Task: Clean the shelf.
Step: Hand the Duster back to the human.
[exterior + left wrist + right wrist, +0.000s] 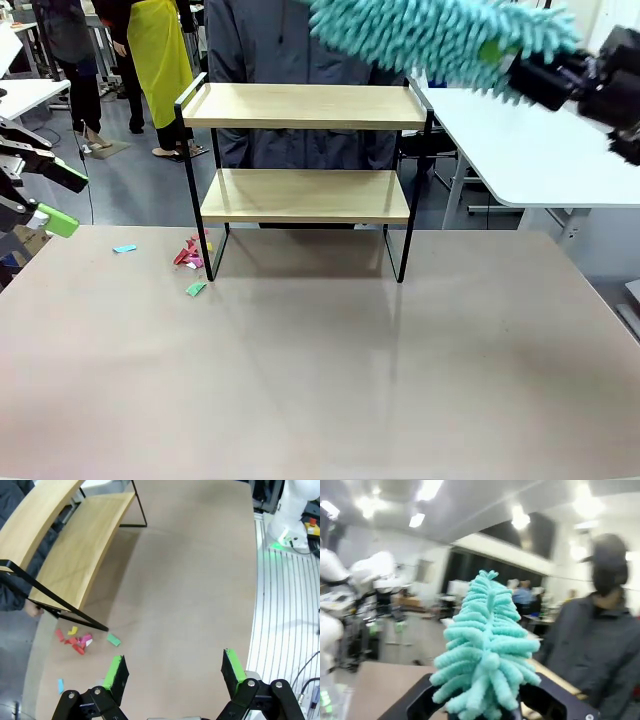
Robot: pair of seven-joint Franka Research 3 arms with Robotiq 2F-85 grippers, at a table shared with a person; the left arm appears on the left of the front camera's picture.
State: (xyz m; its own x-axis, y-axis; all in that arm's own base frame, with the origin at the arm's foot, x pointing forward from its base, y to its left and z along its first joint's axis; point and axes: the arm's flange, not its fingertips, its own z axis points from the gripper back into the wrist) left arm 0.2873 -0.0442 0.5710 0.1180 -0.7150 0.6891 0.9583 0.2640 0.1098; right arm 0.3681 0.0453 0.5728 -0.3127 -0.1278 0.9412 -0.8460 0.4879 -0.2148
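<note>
At the far middle of the beige tabletop [330,380], the small two-tier shelf of light wooden boards in a thin black metal frame [305,150] is standing upright. Above its top right corner, the right gripper [515,70] is clamping its fingers on a fluffy teal chenille duster [430,35]. At the left edge, the left gripper [55,195] is hovering with fingers spread wide, empty. Small coloured paper scraps [190,255] are lying beside the shelf's front left leg.

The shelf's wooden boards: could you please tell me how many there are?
2: the top board sits high in the black frame, and the lower board sits directly beneath it, above the table.
</note>
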